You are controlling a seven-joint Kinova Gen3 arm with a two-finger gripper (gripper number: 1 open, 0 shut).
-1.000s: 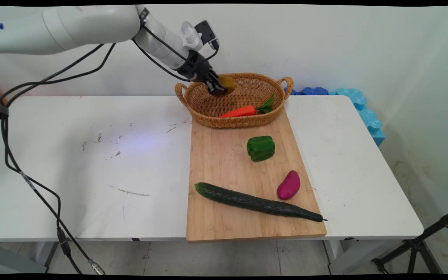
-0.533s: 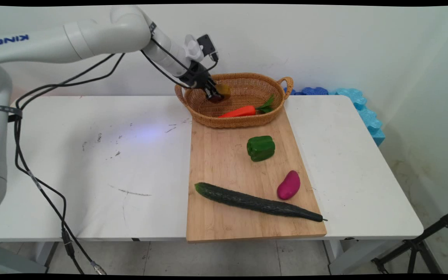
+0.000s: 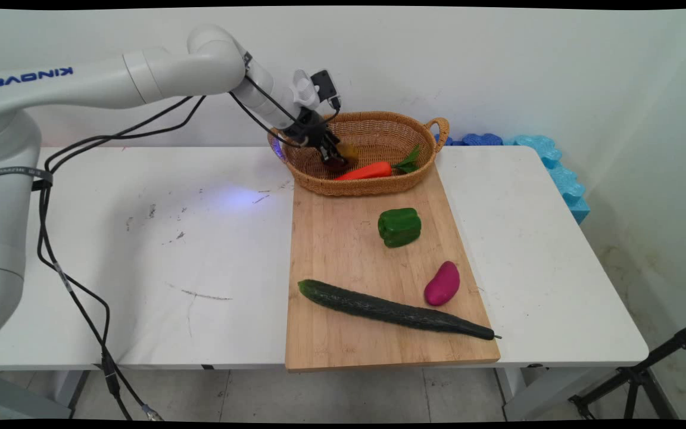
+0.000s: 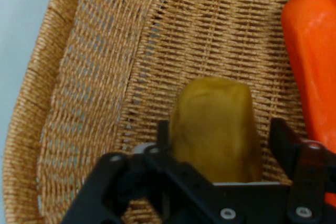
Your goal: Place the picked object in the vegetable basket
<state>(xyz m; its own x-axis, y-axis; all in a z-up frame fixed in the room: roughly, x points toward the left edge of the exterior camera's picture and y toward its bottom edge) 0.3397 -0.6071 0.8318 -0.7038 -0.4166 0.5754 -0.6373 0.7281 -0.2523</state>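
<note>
My gripper (image 3: pixel 337 159) reaches down into the left part of a wicker basket (image 3: pixel 379 115) at the table's back. It is shut on a brownish-yellow potato (image 3: pixel 348 152). In the hand view the potato (image 4: pixel 215 124) stands between the two black fingers of the gripper (image 4: pixel 220 129), just above the basket's woven floor (image 4: pixel 79 103). An orange carrot (image 3: pixel 364 171) with green leaves lies in the basket just right of the potato, and it runs down the right side of the hand view as the carrot (image 4: pixel 312 51).
A wooden cutting board (image 3: pixel 343 345) lies in front of the basket. On it are a green bell pepper (image 3: pixel 399 226), a purple sweet potato (image 3: pixel 442 283) and a long dark cucumber (image 3: pixel 390 310). Blue foam pieces (image 3: pixel 557 173) sit beyond the table's right rear corner.
The gripper has come down with the potato from above the basket's left rim to low inside the basket, close to the carrot.
</note>
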